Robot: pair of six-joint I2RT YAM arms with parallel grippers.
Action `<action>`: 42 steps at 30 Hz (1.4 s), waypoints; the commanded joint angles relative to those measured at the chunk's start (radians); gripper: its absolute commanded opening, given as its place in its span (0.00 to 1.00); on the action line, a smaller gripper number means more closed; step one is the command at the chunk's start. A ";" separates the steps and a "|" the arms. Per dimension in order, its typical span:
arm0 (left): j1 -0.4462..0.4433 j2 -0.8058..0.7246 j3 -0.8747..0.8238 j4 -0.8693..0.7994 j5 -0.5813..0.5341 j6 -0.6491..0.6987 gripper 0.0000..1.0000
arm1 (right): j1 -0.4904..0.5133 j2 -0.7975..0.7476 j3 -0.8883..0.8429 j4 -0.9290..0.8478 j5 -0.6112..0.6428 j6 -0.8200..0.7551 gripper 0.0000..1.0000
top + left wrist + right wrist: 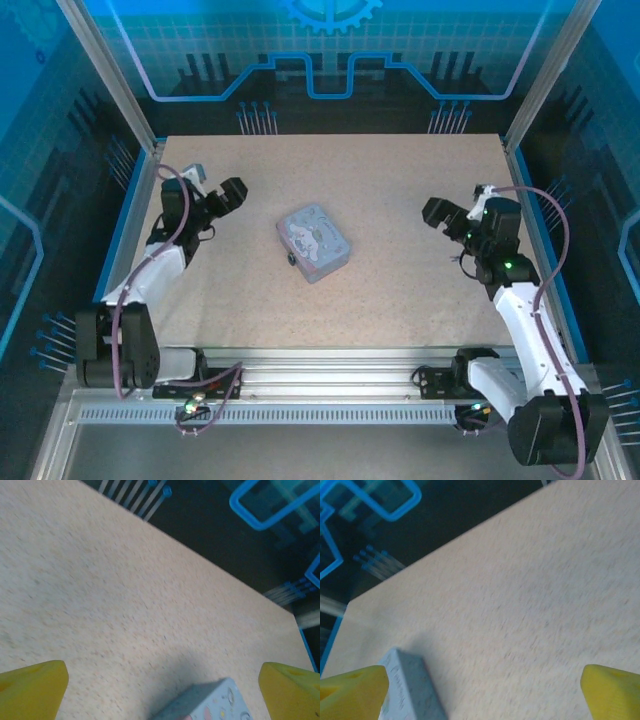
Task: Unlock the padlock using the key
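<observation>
Even bright overhead light, soft shadows; both wrist views slightly blurred.

left tool [217, 181] and right tool [458, 203] gape wide

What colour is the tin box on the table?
The tin box is pale blue with a cartoon print; clearest in top external view.

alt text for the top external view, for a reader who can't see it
A pale blue cartoon-printed tin lies near the middle of a beige table, with a tiny dark padlock beside its near-left edge. The left end effector and right end effector sit to either side of it, both open and holding nothing.
</observation>
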 commanded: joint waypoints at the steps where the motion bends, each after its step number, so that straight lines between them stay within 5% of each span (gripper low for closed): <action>1: -0.043 0.075 0.082 -0.129 0.145 -0.017 0.98 | 0.063 -0.024 -0.020 -0.131 -0.127 0.036 1.00; 11: -0.184 0.366 0.357 -0.376 0.206 0.102 0.93 | 0.318 -0.025 -0.114 -0.162 -0.099 0.112 0.99; 20: -0.247 0.547 0.526 -0.499 0.218 0.169 0.88 | 0.444 0.000 -0.194 -0.100 -0.072 0.187 0.99; 33: -0.319 0.458 0.374 -0.435 0.284 0.155 0.81 | 0.507 0.167 -0.212 0.038 -0.126 0.243 0.91; 42: -0.319 0.376 0.192 -0.307 0.301 0.078 0.70 | 0.542 0.398 -0.105 0.156 -0.164 0.251 0.64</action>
